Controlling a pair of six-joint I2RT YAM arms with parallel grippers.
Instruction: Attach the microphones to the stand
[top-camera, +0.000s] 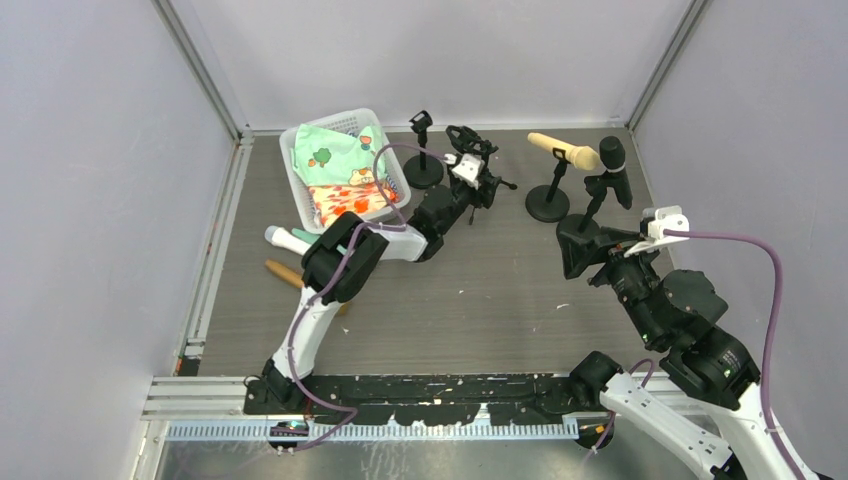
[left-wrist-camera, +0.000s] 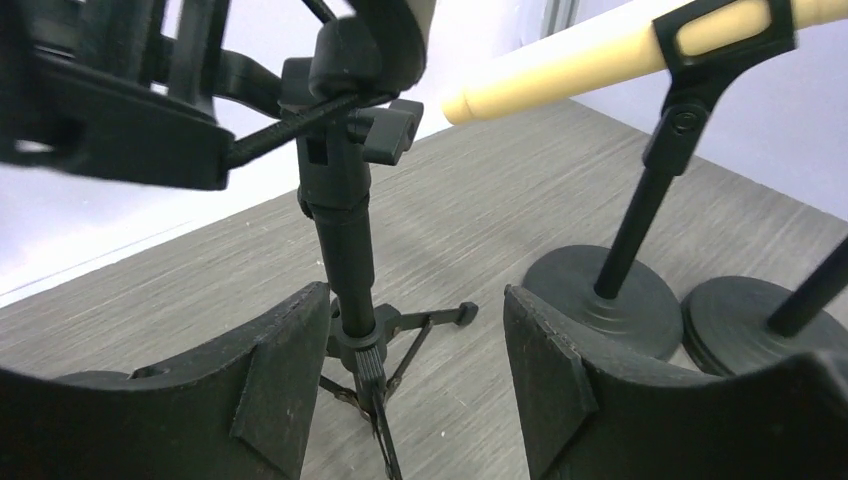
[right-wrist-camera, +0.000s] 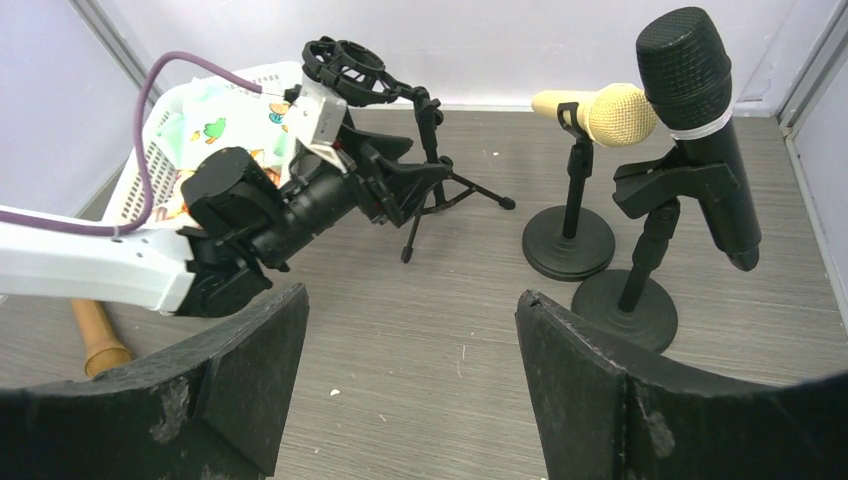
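The left gripper (left-wrist-camera: 415, 340) stands open, its two matt black, wedge-shaped fingers (left-wrist-camera: 270, 390) on either side of the thin ribbed pole of a black tripod stand (left-wrist-camera: 345, 230). Whether the left finger touches the pole I cannot tell; on the right there is a clear gap. At the top of this stand sits a round, wiry shock mount (right-wrist-camera: 345, 65) with no microphone in it.

The right gripper (right-wrist-camera: 410, 350) also stands open with nothing between its scuffed black fingers, over bare table at the right.

To the right of the tripod, the cream microphone (right-wrist-camera: 600, 110), with a mesh ball head and a smooth stick body, lies almost level in the clip of a round-based stand (right-wrist-camera: 568, 245). Just beside it on the right, the black microphone (right-wrist-camera: 700, 120), with a coarse grille head, sits tilted in the clip of a second disc-based stand (right-wrist-camera: 625, 310).

The white microphone (top-camera: 288, 239) and the brown microphone (top-camera: 283, 272) lie flat on the grey wood-grain table (top-camera: 480, 300) at the left, partly under the left arm.

A white perforated plastic basket (top-camera: 295, 175) at the far left holds printed cloths (top-camera: 335, 155). Right of it stands a third round-based stand (top-camera: 424, 160), its clip empty.
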